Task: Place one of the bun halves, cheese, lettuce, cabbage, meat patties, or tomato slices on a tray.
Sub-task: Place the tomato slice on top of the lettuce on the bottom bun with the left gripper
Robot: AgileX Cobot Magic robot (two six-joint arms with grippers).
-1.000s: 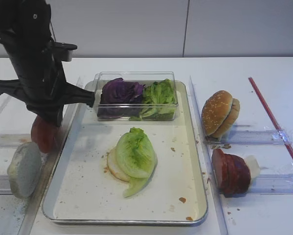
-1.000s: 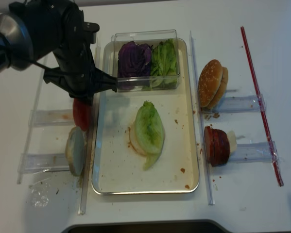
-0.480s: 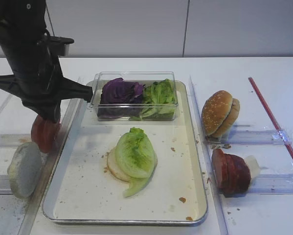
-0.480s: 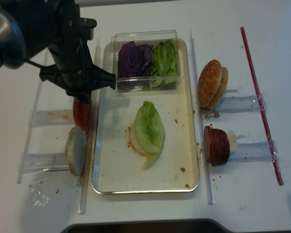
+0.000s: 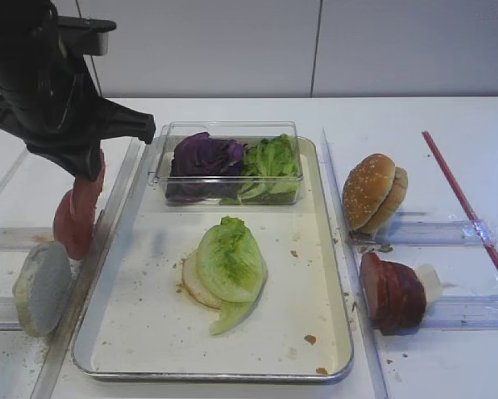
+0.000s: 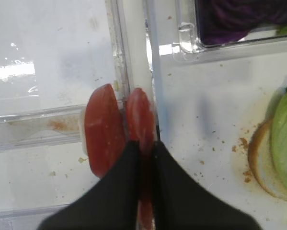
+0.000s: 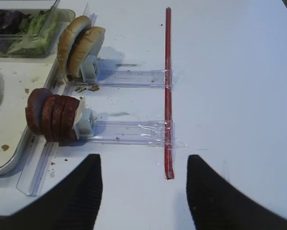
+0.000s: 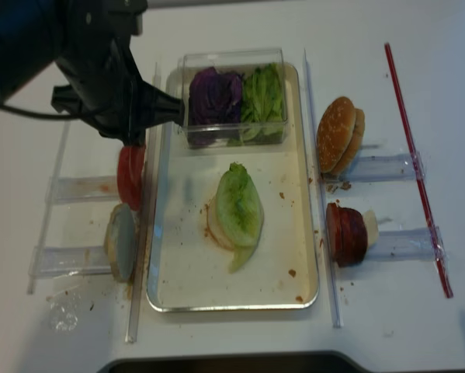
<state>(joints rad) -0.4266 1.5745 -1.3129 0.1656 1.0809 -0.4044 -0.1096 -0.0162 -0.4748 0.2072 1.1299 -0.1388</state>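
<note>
Left gripper [image 6: 142, 143] has its jaws clenched on one tomato slice [image 6: 140, 120], held edge-up just left of the tray [image 5: 132, 332], ready for transfer. Right gripper [image 7: 143, 191] jaws stand released, idle.

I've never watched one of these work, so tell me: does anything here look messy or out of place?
A little. The tray floor is speckled with crumbs and reddish smears around the bun half under the lettuce. More crumbs lie on the table below the bun halves. Nothing is toppled or broken.
</note>
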